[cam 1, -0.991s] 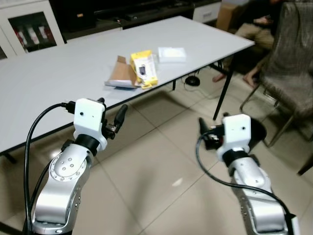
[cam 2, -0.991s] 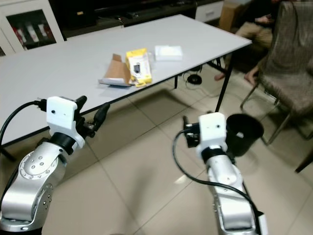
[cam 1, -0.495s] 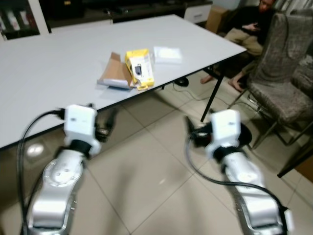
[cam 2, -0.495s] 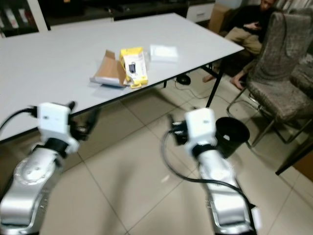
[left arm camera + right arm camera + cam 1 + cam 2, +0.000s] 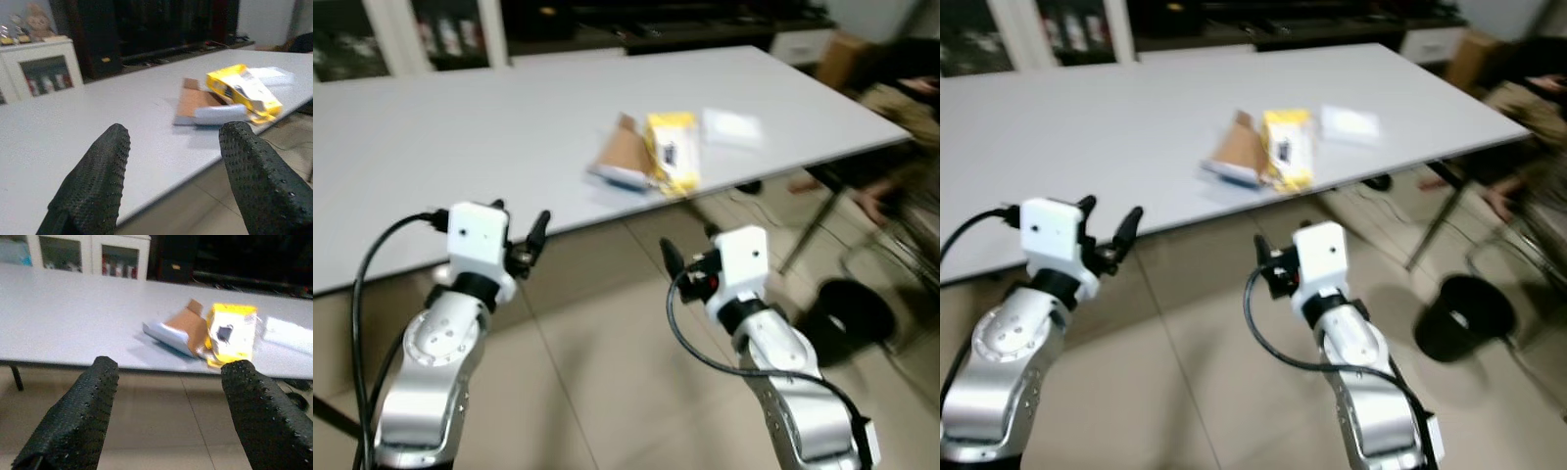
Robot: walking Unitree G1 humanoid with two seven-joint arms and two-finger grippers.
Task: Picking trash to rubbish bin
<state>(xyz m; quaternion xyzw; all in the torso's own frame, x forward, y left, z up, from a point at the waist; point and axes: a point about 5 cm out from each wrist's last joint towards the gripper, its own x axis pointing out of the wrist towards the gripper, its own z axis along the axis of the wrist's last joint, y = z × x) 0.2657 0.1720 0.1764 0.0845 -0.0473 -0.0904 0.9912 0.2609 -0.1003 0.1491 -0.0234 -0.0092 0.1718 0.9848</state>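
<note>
Trash: yellow packet (image 5: 672, 163) touching a brown cardboard piece (image 5: 623, 157) near the front edge of the white bench (image 5: 460, 147), at 12 o'clock from the right tool; white packet (image 5: 732, 126) just beside, at 1 o'clock.
Bin: black rubbish bin (image 5: 1461, 315) on the tiled floor (image 5: 1205, 392), at 3 o'clock of the right arm, in front of the bench.
Left tool (image 5: 171, 176): fingers spread wide, empty, raised before the bench edge.
Right tool (image 5: 166, 416): fingers spread wide, empty, aimed at the trash, well apart from it.
Views: blurred.

Motion blur smears the yellow packet (image 5: 671, 164); its print is unreadable.
</note>
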